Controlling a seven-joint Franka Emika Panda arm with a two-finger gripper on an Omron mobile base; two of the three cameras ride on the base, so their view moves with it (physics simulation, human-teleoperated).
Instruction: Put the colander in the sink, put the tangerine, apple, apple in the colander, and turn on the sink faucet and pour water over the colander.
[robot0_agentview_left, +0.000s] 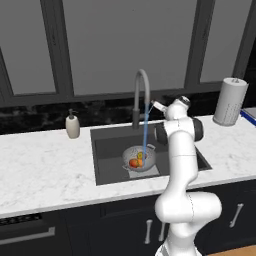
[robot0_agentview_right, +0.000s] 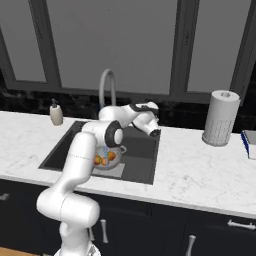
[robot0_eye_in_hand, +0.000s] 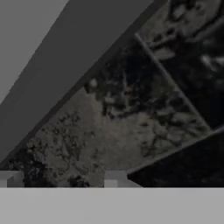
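Water (robot0_agentview_left: 145, 134) pouring from sink faucet (robot0_agentview_left: 141, 95) onto fruit-filled colander (robot0_agentview_left: 139, 158) in sink (robot0_agentview_left: 107, 150); fingers (robot0_eye_in_hand: 63, 178) parted, holding nothing, backing clear without nudging the lever.

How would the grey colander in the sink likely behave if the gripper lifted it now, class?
The colander looks like rigid metal, so it probably would not flex. With fruit inside and water running onto it, it is likely heavier and slippery. Its rounded bowl on a low foot might tip, letting the fruit roll.
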